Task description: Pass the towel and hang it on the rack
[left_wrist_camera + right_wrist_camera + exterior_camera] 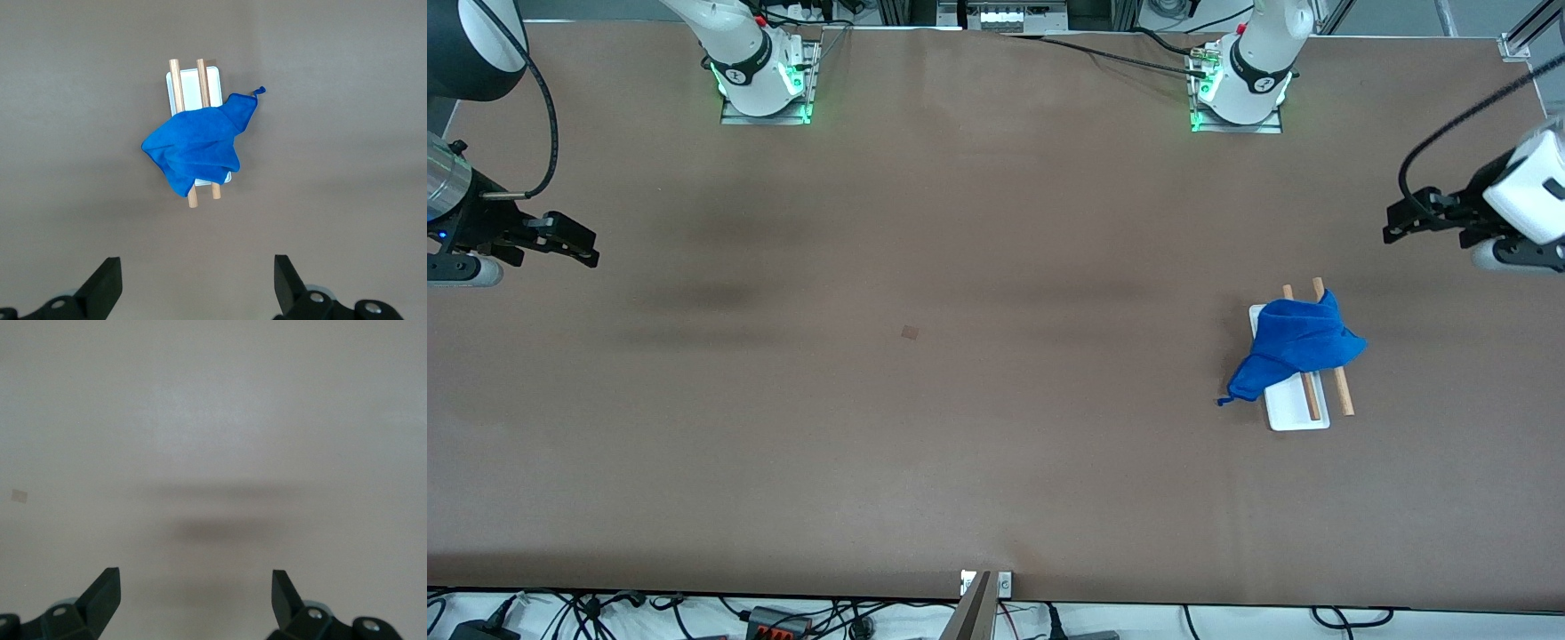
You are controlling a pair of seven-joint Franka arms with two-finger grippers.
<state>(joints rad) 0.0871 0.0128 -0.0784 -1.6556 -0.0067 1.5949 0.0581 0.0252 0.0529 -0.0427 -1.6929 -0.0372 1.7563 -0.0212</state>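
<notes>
Looked risky tbh: towel (1294,347) bunched lopsided across the rack (1294,409) on the left arm's side of the surface, could've slid off, left pincer (197,283) and right pincer (195,600) both wide open, empty.

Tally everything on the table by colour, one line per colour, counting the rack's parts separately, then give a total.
Blue: 1, the towel draped over the rack.
White: 1, the rack's flat base.
Light brown wood: 2, the rack's rods.
Tan: 1, a small square mark on the table.
Total: 5.
The left gripper and right gripper hang open, holding nothing.
</notes>
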